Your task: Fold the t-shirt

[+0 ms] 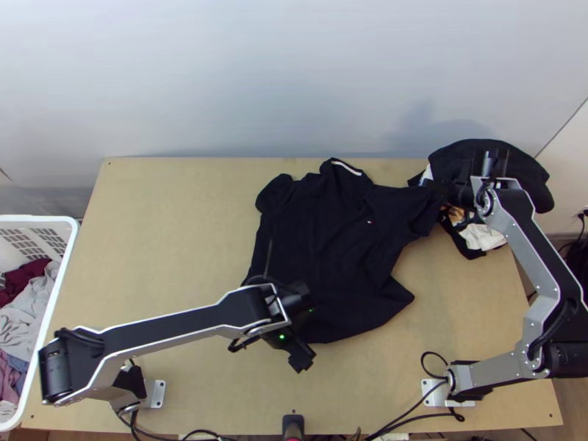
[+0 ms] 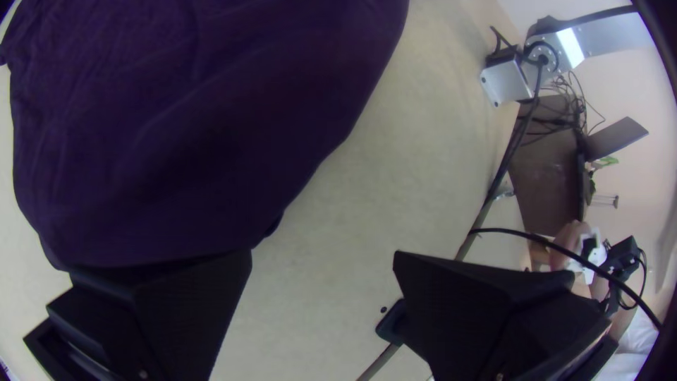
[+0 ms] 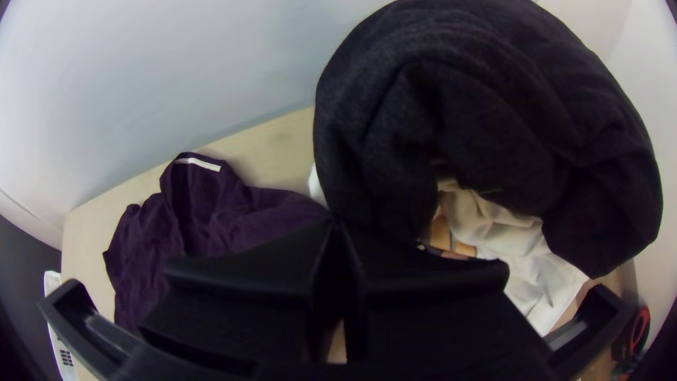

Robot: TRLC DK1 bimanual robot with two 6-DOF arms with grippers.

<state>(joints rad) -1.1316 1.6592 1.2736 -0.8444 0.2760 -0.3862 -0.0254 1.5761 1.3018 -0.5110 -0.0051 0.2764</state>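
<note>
T-shirt sleeve [image 1: 421, 209] was pinched by right gripper [image 3: 337, 226] | left gripper [image 2: 323, 253] was spread wide | hem [image 1: 342, 331] was best caught shallowly

We hold our left gripper [image 1: 304, 328] wide open, low at centre; our right gripper [image 1: 443, 192] is pinched closed, upper right.

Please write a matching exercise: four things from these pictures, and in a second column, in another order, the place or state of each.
1. Basket
2. Left gripper
3. T-shirt
4. Right gripper

A. Shut, at the end of a sleeve
B. White, at the top view's left edge
C. Spread out, with wrinkles
D. Open, at the shirt's hem

Pairs: 1-B, 2-D, 3-C, 4-A
</note>
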